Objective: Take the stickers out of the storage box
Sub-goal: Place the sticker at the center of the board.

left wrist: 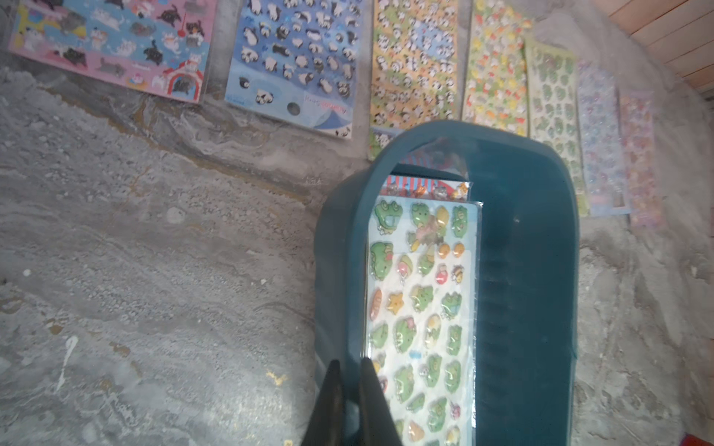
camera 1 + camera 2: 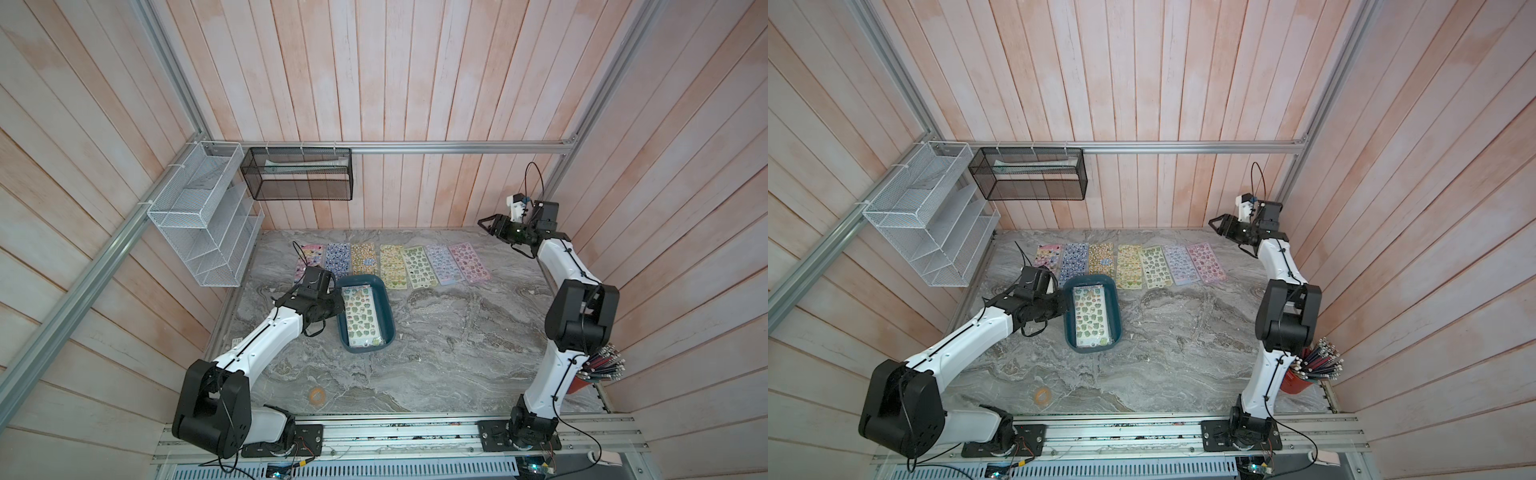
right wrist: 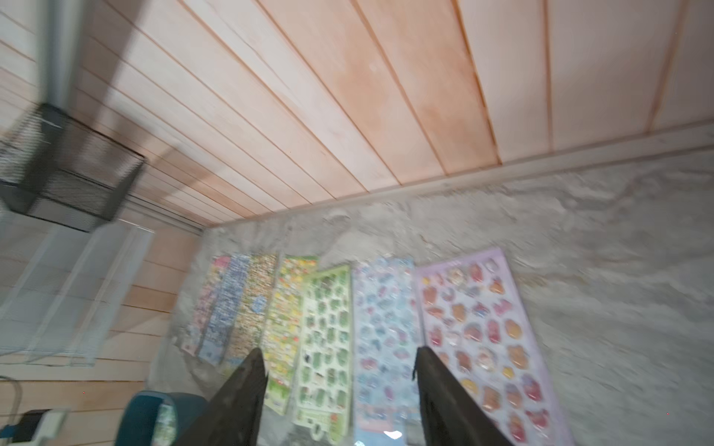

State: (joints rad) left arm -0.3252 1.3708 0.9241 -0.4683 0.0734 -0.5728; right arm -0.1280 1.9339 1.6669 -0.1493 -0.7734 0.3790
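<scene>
Storage box (image 2: 383, 309), stickers (image 2: 417, 266) behind, pinched by left claw (image 1: 349, 365); right claw (image 3: 340, 353) spread.

Seven stickers (image 2: 392, 266) lie flat in a row at the back. Nearer sits the teal box (image 2: 359, 279), my left pincer (image 1: 349, 367) pinching its wall, frog sheet (image 2: 361, 316) topmost inside.

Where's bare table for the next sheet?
Bare marble right of the box, in front of the sheet row, out to the right arm. Crowded: the row itself, and the box's left, where the left gripper grips its rim.
</scene>
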